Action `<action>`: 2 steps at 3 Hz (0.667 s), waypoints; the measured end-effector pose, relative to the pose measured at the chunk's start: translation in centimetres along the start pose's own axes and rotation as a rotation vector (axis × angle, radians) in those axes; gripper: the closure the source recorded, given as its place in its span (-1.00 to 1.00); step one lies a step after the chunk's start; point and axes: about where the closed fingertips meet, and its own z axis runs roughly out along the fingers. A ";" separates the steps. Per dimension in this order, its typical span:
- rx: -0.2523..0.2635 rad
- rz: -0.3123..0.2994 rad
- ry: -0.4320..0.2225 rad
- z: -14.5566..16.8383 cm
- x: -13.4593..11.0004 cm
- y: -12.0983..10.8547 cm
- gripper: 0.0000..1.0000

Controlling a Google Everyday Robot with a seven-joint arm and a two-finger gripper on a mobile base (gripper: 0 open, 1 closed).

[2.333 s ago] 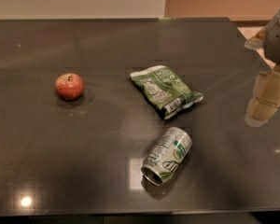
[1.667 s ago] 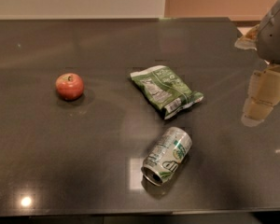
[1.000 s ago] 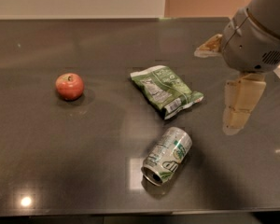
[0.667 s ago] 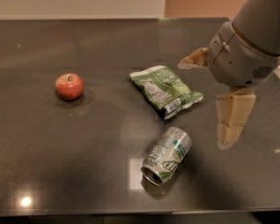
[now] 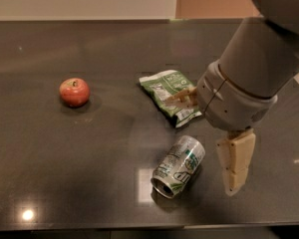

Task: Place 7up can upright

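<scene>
The 7up can (image 5: pixel 178 167) lies on its side on the dark table (image 5: pixel 89 148), near the front edge, with its open metal end towards the front left. My gripper (image 5: pixel 201 144) hangs just above and to the right of the can, open wide and empty. One finger (image 5: pixel 236 163) points down beside the can's right side. The other finger (image 5: pixel 182 97) reaches left over the green snack bag. The arm's thick wrist hides the table behind it.
A flat crinkled green snack bag (image 5: pixel 167 91) lies just behind the can. A red apple (image 5: pixel 74 92) sits at the left. The table's front edge runs close below the can.
The arm has swung in from the right edge towards the middle and come lower, so the open gripper now hangs beside the can. The can, bag and apple have not moved.
</scene>
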 end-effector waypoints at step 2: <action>-0.070 -0.144 0.094 4.4 -0.7 0.9 -1.00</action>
